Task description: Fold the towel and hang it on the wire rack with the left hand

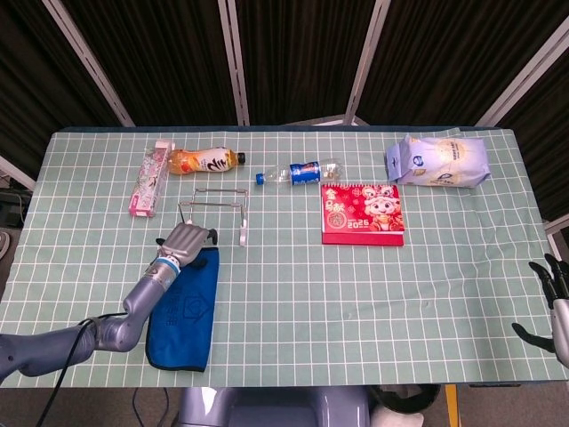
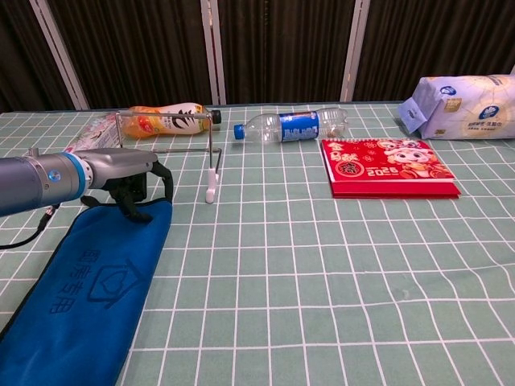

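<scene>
The blue towel [image 1: 188, 307] [image 2: 88, 289] lies as a long narrow folded strip at the table's front left. My left hand [image 1: 182, 242] [image 2: 133, 183] sits at its far end, fingers curled down onto the towel's far edge and gripping it. Just beyond the hand stands the wire rack [image 1: 219, 206] [image 2: 173, 153], its white-tipped foot close to the hand. My right hand [image 1: 555, 298] hangs past the table's right edge with fingers spread and nothing in it; only the head view shows it.
Behind the rack lie a pink box [image 1: 149, 182], an orange drink bottle [image 1: 204, 161] [image 2: 165, 121] and a clear water bottle [image 1: 298, 173] [image 2: 290, 126]. A red calendar [image 1: 362, 213] [image 2: 386, 166] lies centre right. A blue-white bag [image 1: 437, 161] [image 2: 463, 96] sits far right.
</scene>
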Robot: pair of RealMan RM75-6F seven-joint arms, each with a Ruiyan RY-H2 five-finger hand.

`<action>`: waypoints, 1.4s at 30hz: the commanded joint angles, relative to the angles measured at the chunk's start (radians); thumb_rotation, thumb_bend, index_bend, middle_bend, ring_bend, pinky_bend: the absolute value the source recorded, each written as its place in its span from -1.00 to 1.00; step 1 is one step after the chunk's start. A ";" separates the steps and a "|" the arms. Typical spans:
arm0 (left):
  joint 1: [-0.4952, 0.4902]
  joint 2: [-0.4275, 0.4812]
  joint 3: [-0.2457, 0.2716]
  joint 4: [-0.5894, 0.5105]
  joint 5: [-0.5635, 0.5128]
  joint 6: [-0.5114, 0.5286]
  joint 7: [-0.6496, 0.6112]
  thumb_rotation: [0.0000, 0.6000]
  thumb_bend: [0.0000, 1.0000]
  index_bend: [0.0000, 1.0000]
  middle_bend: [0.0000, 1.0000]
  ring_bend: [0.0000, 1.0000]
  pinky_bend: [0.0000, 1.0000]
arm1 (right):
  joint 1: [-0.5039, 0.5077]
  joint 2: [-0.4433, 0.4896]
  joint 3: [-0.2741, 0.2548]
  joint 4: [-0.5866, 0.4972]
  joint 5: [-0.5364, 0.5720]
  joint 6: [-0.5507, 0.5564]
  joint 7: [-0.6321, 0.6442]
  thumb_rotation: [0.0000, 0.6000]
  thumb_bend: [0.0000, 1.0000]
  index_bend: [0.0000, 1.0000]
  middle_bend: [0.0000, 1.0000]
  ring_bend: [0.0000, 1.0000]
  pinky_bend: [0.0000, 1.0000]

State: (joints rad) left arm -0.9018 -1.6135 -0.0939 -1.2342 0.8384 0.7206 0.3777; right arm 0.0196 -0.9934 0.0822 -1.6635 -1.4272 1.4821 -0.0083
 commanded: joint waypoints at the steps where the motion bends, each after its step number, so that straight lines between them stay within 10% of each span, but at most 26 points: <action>1: 0.008 -0.010 0.001 0.013 0.026 0.007 -0.020 1.00 -0.27 -0.23 0.95 0.82 1.00 | 0.000 0.000 -0.001 0.000 -0.001 0.000 0.000 1.00 -1.00 -0.69 -1.00 -1.00 -1.00; 15: 0.024 -0.020 -0.002 0.030 0.072 0.007 -0.048 1.00 -0.27 -0.12 0.95 0.82 1.00 | -0.002 0.002 -0.005 -0.003 -0.009 0.005 0.002 1.00 -1.00 -0.49 -1.00 -1.00 -1.00; 28: 0.027 -0.018 -0.004 0.021 0.066 0.011 -0.032 1.00 -0.23 0.16 0.95 0.82 1.00 | -0.004 0.004 -0.006 -0.005 -0.016 0.012 0.003 1.00 -1.00 -0.76 -1.00 -1.00 -1.00; 42: 0.046 0.012 0.007 -0.021 0.111 0.026 -0.041 1.00 0.24 0.41 0.95 0.82 1.00 | -0.007 0.005 -0.010 -0.009 -0.026 0.020 0.004 1.00 -1.00 -0.85 -1.00 -1.00 -1.00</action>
State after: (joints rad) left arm -0.8579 -1.6033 -0.0881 -1.2528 0.9461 0.7442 0.3387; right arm 0.0129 -0.9881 0.0726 -1.6719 -1.4531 1.5019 -0.0047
